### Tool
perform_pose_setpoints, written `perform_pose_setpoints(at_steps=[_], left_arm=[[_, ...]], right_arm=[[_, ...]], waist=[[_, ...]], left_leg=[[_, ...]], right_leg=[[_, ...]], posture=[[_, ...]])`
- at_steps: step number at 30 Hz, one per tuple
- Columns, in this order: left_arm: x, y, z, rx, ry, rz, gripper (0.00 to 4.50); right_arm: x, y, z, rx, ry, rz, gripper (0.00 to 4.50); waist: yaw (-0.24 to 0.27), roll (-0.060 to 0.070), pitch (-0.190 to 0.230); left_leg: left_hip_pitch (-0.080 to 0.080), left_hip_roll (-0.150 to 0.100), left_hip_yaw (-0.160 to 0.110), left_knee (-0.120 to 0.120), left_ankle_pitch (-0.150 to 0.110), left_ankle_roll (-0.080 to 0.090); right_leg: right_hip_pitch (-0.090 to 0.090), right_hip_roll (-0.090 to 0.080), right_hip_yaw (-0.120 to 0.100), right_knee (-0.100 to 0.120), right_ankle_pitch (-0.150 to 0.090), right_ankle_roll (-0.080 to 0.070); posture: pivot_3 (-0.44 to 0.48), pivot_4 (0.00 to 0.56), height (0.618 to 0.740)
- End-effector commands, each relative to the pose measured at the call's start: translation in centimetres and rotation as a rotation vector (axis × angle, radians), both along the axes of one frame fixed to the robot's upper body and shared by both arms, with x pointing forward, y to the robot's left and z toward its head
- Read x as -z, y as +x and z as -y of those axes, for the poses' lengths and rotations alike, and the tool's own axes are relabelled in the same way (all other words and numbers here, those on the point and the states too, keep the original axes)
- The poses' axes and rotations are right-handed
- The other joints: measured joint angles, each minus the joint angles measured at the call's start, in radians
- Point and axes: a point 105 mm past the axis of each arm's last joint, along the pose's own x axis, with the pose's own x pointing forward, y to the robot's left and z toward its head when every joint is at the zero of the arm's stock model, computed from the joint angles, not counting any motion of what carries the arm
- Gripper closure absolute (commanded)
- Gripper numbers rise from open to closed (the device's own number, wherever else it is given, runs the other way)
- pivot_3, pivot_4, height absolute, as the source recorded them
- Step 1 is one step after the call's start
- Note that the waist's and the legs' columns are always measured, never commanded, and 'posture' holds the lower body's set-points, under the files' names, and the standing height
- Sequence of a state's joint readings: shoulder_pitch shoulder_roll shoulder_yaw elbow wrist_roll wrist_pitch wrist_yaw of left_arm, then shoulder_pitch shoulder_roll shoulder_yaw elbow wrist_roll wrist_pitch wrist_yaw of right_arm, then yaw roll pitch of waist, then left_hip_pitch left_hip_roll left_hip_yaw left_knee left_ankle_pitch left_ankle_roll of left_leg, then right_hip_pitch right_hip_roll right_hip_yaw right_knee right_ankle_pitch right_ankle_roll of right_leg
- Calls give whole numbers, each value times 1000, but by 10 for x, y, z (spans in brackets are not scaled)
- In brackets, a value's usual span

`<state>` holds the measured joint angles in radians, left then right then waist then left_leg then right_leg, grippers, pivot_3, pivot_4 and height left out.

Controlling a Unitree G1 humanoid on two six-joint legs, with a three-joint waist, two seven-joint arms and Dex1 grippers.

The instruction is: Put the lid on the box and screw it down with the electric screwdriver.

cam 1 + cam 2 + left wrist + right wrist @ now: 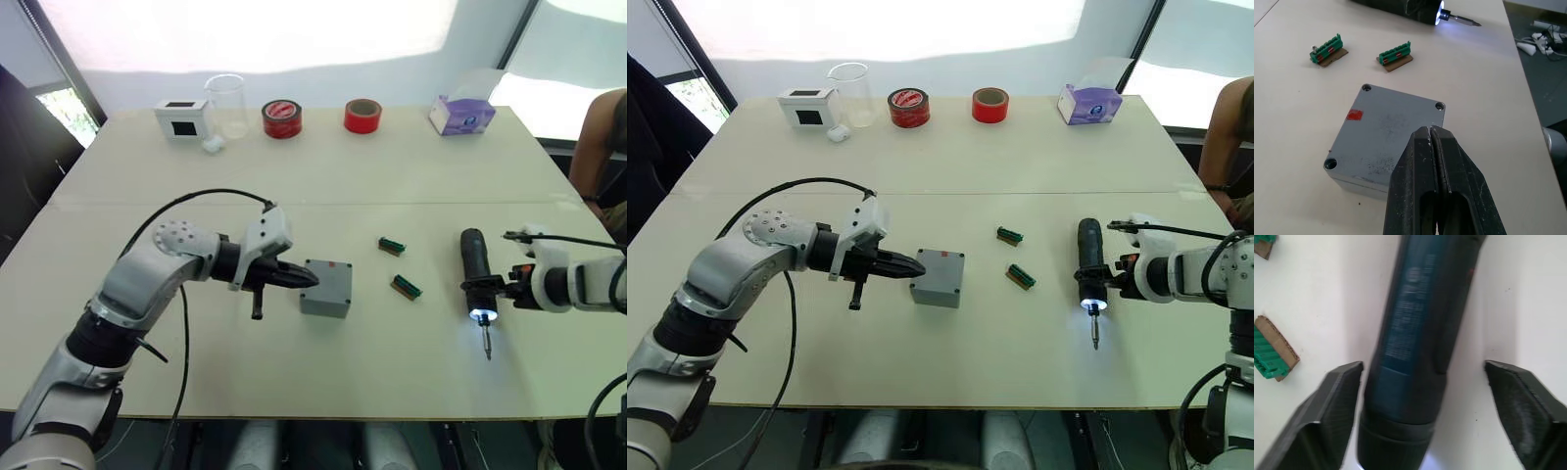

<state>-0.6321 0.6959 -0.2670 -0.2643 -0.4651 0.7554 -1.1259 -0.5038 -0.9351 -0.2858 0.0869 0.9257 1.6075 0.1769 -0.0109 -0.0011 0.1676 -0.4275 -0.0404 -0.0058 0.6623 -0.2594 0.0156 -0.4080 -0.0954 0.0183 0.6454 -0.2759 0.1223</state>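
Observation:
The grey box (326,287) stands mid-table with the lid (1386,132) lying flat on top of it, its corner screw holes showing and a small red mark on its face. My left gripper (312,279) is shut with nothing in it, its tips in the air near the lid's left edge. To the right, the black electric screwdriver (476,264) lies on the table with its tip light on and its silver bit pointing toward the front edge. My right gripper (1422,377) is open, one finger on each side of the screwdriver's body near the lit end.
Two green connector strips (392,245) (407,286) lie between box and screwdriver. Along the far edge stand a white box with a black screen (181,117), a glass beaker (226,103), two red tape rolls (282,118) (362,116) and a purple tissue box (462,116). A person (602,147) sits at the right.

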Motion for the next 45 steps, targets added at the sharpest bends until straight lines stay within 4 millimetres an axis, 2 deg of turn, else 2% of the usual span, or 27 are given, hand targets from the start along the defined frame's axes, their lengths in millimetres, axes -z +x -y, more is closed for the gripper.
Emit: perform_pose_setpoints(at_steps=[1,7,9,10,13,15,16,19,22,24,29,33,37,45], left_arm=[[-9,8,-12,-42,0,42,4500],[-13,15,-20,-57,9,46,4500],[-15,19,-21,-67,4,51,4500],[-16,21,-23,-73,0,52,4500],[-17,31,-24,-103,-18,57,4500],[-16,35,-23,-116,-26,53,4500],[-13,35,-23,-118,-16,51,4500],[1,37,-24,-129,37,68,4500],[15,36,-28,-128,97,70,4500],[23,36,-30,-135,124,66,4500],[32,33,-27,-128,138,54,4500],[43,33,-20,-126,130,7,4500],[55,37,-15,-115,169,20,4500],[57,48,1,-105,152,49,4500]], right_arm=[[-20,6,0,-12,-30,87,90],[-42,14,-5,-39,-54,197,90],[-48,13,-8,-73,-81,179,90],[-57,17,-10,-98,-131,226,90],[-91,27,-42,-266,-254,446,90],[-97,26,-62,-374,-261,523,90],[-98,22,-82,-465,-220,581,90],[-77,-7,-132,-727,-94,593,90],[-58,-31,-157,-883,-21,561,90],[-46,-44,-166,-959,1,530,90],[-26,-57,-173,-1062,-1,482,90],[-5,-55,-180,-1098,-7,451,90],[3,-49,-185,-1090,0,450,90],[13,-52,-197,-1115,48,436,90]], waist=[[-1,0,0],[1,0,0],[0,0,0],[0,0,0],[-1,0,0],[-3,0,0],[-2,0,0],[-2,-2,0],[3,-2,1],[3,-2,1],[3,-3,1],[1,-3,1],[1,-3,1],[6,-4,1]], left_leg=[[0,0,0,0,0,0],[0,0,0,0,0,0],[0,0,0,0,0,0],[0,0,0,0,0,0],[0,0,0,0,0,0],[0,0,0,0,0,0],[0,0,0,0,0,0],[0,1,-1,0,0,0],[0,0,-1,0,0,0],[0,-1,-1,1,0,0],[0,-1,-2,2,0,0],[0,0,-2,2,0,0],[0,0,-2,2,0,0],[0,-1,-2,3,0,0]], right_leg=[[0,0,0,0,0,0],[0,0,0,0,0,0],[0,0,0,0,0,0],[0,0,0,0,0,0],[-1,0,0,0,0,0],[-1,0,0,1,0,0],[-1,0,0,0,0,0],[-1,1,0,0,0,0],[-1,0,0,0,0,0],[0,-1,0,1,0,0],[0,-1,-1,1,0,1],[0,-1,-1,1,0,1],[0,-1,-1,1,0,1],[0,-1,-2,2,0,1]], posture=[[0,150,740],[0,150,740],[0,150,740],[0,150,740],[0,150,740],[0,150,740],[0,150,740],[0,150,740],[0,150,740],[0,150,740],[0,150,740],[0,150,740],[0,150,740],[0,150,740]])
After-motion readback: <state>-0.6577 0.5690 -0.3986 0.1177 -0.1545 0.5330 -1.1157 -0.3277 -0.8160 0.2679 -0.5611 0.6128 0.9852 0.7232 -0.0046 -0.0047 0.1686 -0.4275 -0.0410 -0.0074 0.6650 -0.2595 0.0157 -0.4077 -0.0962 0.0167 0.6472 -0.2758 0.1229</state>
